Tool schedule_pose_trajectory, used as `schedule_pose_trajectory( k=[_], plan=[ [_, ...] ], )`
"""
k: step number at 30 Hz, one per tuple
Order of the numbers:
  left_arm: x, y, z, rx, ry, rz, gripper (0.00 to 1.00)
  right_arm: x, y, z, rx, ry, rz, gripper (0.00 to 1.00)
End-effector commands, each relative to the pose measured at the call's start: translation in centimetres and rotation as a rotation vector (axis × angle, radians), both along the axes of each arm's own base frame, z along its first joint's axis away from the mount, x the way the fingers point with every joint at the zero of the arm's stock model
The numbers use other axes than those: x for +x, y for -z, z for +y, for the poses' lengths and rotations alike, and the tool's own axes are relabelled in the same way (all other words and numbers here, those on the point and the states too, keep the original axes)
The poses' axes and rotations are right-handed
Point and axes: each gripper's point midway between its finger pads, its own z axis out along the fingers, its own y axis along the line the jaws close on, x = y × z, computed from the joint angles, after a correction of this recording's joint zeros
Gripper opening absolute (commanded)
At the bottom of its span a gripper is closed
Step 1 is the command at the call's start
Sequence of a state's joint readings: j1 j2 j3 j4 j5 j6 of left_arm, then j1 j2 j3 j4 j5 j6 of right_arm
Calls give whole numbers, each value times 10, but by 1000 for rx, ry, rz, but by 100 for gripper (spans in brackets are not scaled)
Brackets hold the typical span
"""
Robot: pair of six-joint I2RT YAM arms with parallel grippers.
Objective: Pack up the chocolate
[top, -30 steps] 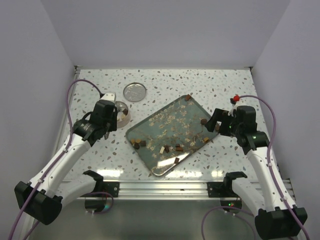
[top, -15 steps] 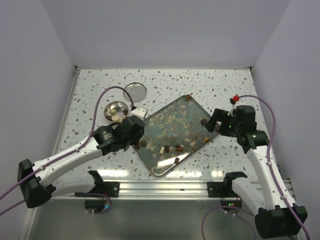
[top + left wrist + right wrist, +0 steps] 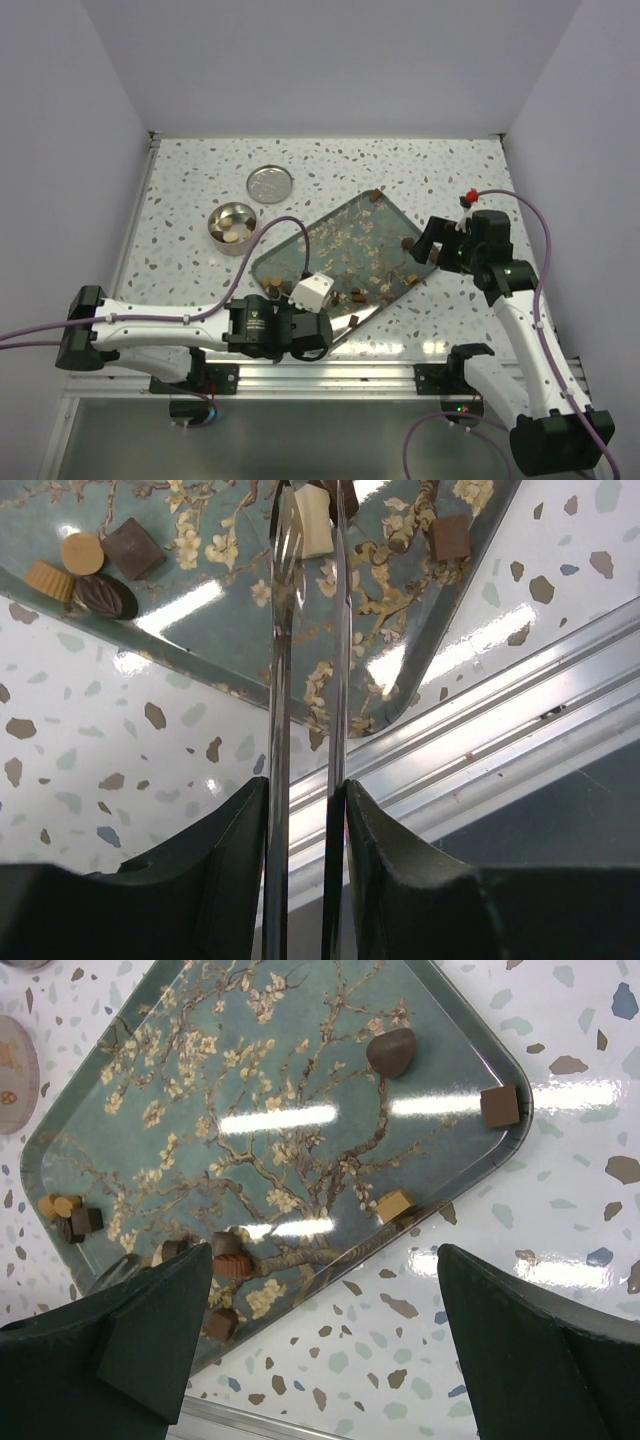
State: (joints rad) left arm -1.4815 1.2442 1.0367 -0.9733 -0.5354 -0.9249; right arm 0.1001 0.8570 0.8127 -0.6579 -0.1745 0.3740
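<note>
Left pincer (image 3: pixel 305 805) clamping tweezers (image 3: pixel 281 680), chocolate (image 3: pixel 133 548) brown, tan, cream

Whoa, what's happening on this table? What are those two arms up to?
Two robot arms are packing small chocolates from a flowery tray, apparently into a little metal bowl. The left gripper holds thin tweezers, with their tips at a cream piece near the tray's near corner; I cannot tell whether it is pinched. The right gripper hovers open at the tray's right edge, holding nothing. The bowl has a few pieces inside, a round lid lies beside it, and many chocolates lie on the tray.
</note>
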Motion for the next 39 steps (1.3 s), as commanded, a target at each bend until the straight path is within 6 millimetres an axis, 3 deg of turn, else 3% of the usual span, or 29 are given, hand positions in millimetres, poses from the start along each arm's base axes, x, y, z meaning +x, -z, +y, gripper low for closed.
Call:
schedule_pose_trajectory(
  k=[1,8,21,39],
  plan=[
    [4,-24,6,-66,-133,-39,40,5,-12,0,4,11,-47,98],
    [7,-25,12,-31,-134,-57,40,3,-8,1,13,13,-35,98],
    [-3,-23,3,-50,-106,-38,40,1,-6,0,3,5,-24,98],
    [-11,5,-3,18,-71,-5,41,0,-1,1,2,2,-15,98]
  ],
)
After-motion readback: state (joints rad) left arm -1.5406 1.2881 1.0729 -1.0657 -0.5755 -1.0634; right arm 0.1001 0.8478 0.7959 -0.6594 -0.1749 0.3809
